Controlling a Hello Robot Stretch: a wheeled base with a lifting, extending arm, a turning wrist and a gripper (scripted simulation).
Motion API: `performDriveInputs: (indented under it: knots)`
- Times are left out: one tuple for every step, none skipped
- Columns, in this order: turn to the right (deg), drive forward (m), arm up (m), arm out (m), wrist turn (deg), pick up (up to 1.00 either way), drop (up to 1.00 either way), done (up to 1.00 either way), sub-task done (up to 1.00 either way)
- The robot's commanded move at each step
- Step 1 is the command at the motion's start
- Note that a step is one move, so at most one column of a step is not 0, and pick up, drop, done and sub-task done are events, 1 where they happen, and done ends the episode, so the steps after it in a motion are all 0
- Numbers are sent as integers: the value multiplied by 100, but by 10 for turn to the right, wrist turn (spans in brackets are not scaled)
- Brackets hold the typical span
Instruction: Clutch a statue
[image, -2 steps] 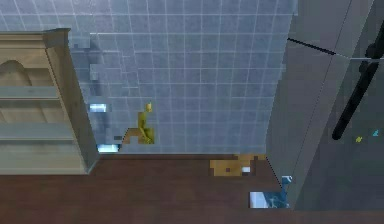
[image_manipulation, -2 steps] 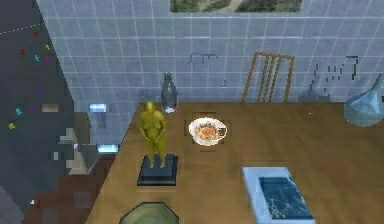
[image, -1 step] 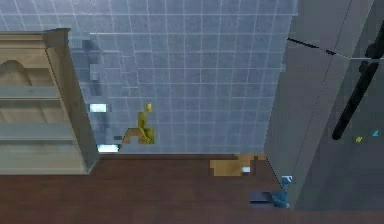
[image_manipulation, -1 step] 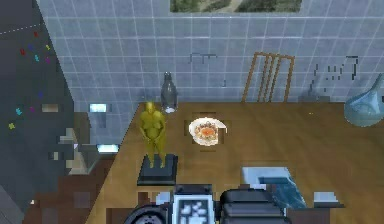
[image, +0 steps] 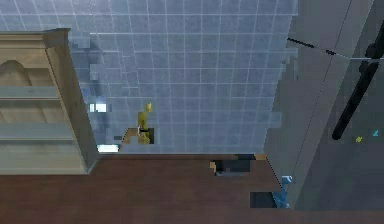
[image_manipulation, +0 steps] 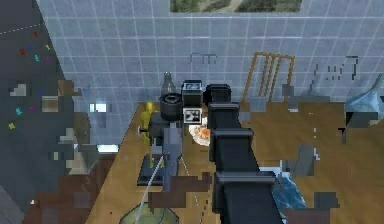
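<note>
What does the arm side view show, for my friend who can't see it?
The robot's dark arm reaches out across a brown wooden tabletop, its gripper close to a small yellow figure that may be the statue. Whether the gripper holds anything cannot be told. A blue-grey tiled wall stands behind.

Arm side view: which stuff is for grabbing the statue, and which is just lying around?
For the job: yellow figure, gripper, arm.
Just lying about: orange and white thing, wooden rack, table.
</note>
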Motion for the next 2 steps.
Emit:
performDriveInputs:
  knots:
    - [0, 0, 0, 0, 450, 0, 0, 0, 0]
    - [0, 0, 0, 0, 450, 0, 0, 0, 0]
